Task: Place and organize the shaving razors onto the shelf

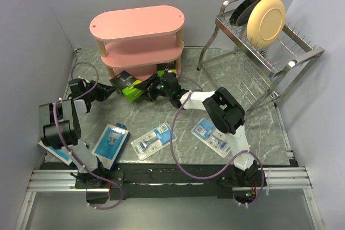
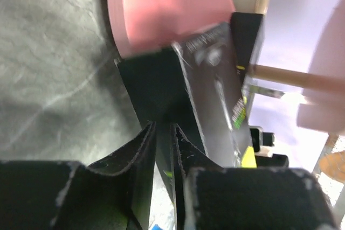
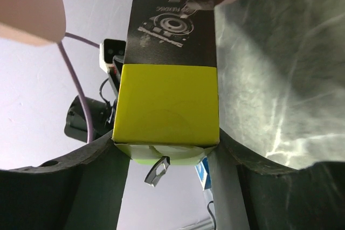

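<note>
A black razor box with a lime-green end sits tilted just in front of the pink shelf, at its lowest board. My left gripper is nearly closed by the box's black end; in the left wrist view the box lies beyond the fingertips, not between them. My right gripper is shut on the lime end, which touches both fingers. A green-edged pack shows partly behind the right gripper. Two clear blister packs and a blue-carded pack lie flat near the front.
Another blue pack pokes out from under the left arm's base. A silver wire dish rack with a cream plate and a dark plate stands at the back right. Grey walls close in left, right and back.
</note>
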